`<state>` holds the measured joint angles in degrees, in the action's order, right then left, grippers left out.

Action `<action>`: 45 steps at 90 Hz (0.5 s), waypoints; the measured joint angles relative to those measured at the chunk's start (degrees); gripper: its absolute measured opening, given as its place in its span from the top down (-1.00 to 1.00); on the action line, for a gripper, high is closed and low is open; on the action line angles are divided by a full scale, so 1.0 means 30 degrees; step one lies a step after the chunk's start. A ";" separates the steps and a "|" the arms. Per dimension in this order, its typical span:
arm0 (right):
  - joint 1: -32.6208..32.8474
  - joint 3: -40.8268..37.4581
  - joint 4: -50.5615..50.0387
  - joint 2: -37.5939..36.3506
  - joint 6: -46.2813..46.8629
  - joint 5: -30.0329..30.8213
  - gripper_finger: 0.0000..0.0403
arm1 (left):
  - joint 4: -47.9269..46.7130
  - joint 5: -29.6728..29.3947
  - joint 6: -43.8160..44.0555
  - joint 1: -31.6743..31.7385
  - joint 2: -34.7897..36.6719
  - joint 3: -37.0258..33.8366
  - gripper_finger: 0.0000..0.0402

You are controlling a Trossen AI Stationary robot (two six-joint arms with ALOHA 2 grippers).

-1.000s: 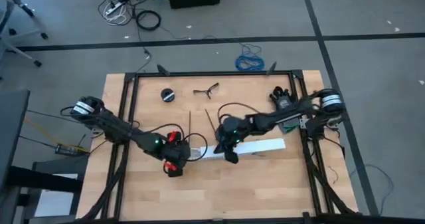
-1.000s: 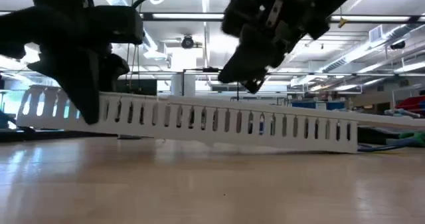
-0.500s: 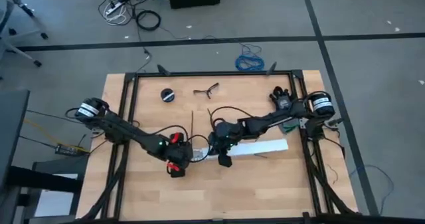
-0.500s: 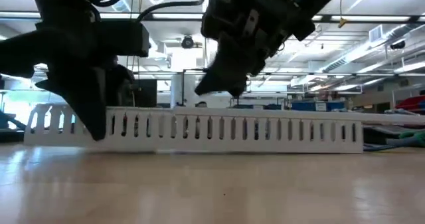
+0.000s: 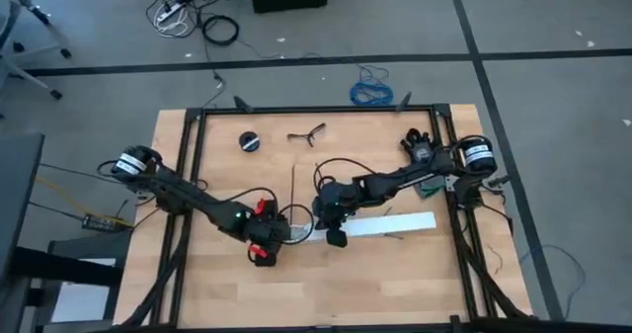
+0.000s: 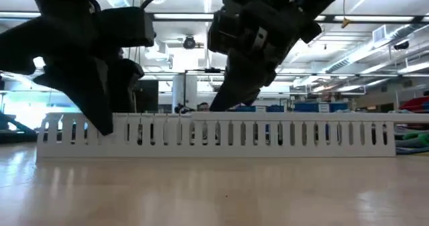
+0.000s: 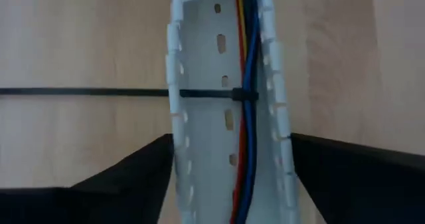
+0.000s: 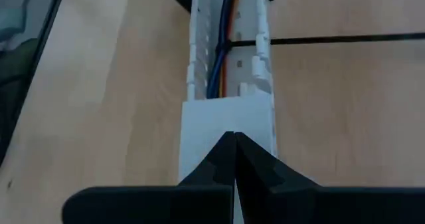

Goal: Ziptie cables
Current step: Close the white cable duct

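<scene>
High view: cables [image 7: 247, 111] lie inside the white slotted strip [image 5: 385, 224] at counter [image 5: 395, 284] centre. Left hand [image 5: 265, 236] straddles it near one end, wide; right hand [image 5: 336, 236] pinched closed above it. No legible writing.

Robotics lab/workshop: framed wood surface [image 5: 326, 284] w/ mounted arms, grey taped floor [image 5: 553, 27], loose cords [image 5: 188, 17] at 11 o'clock, ceiling strip lights [image 6: 375, 51].

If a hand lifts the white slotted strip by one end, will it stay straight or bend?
The white slotted strip probably stays mostly straight: it is a channel with two side walls. Its slotted walls may flex slightly. The cables, held by one black zip tie and a white cover over part of the channel, would likely stay mostly inside.
</scene>
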<state>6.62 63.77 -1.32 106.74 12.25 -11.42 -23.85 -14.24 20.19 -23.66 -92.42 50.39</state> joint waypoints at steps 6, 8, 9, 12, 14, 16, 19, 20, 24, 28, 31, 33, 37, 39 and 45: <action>0.0049 0.0000 -0.0007 0.0001 0.0007 0.0028 1.00 | -0.0026 0.0006 0.0142 0.0013 0.0000 0.0000 -0.55; 0.0049 0.0000 0.0001 -0.0004 0.0002 0.0028 1.00 | -0.0017 0.0001 0.0161 0.0016 0.0000 0.0000 -0.56; 0.0049 0.0000 0.0001 0.0000 0.0007 0.0028 1.00 | -0.0004 0.0000 0.0178 0.0016 0.0000 0.0000 -0.57; 0.0049 0.0000 0.0014 0.0001 0.0007 0.0035 1.00 | 0.0065 0.0005 0.0187 0.0014 0.0000 0.0000 -0.59; 0.0049 0.0000 0.0029 -0.0003 0.0007 0.0035 1.00 | 0.0133 0.0006 0.0126 0.0009 0.0000 0.0000 -0.59; 0.0049 0.0000 0.0050 -0.0001 0.0007 0.0035 1.00 | 0.0207 0.0014 0.0008 0.0009 0.0000 0.0000 -0.60; 0.0049 0.0000 0.0059 0.0001 0.0018 0.0059 1.00 | 0.0315 0.0015 -0.0095 0.0009 0.0000 0.0000 -0.60; 0.0049 0.0000 0.0059 0.0000 0.0025 0.0085 1.00 | 0.0346 0.0021 -0.0103 0.0009 0.0000 0.0000 -0.60; 0.0049 0.0000 0.0059 -0.0001 0.0114 0.0240 1.00 | 0.0467 0.0044 -0.0111 0.0009 0.0000 0.0000 -0.59; 0.0050 -0.0009 0.0068 0.0001 0.0265 0.0326 1.00 | 0.0648 0.0044 -0.0119 0.0009 0.0000 0.0000 -0.58; 0.0071 -0.0078 0.0215 0.0001 0.0355 0.0377 1.00 | 0.0729 0.0041 -0.0121 0.0009 -0.0011 0.0000 -0.57; 0.0115 -0.0172 0.0382 -0.0002 0.0361 0.0383 1.00 | 0.0819 0.0027 -0.0126 0.0009 -0.0072 0.0000 -0.57; 0.0165 -0.0382 0.0750 0.0001 0.0427 0.0402 1.00 | 0.1126 -0.0029 -0.0134 0.0009 -0.0220 0.0000 -0.55; 0.0173 -0.0466 0.0925 0.0001 0.0553 0.0400 1.00 | 0.1207 -0.0029 -0.0143 0.0009 -0.0306 0.0000 -0.54; 0.0186 -0.0707 0.1289 -0.0012 0.0844 0.0405 1.00 | 0.1504 -0.0044 -0.0157 0.0083 -0.0658 0.0000 -0.51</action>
<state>7.17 61.65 2.54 106.70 14.78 -10.20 -19.34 -14.37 19.72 -23.42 -94.40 50.39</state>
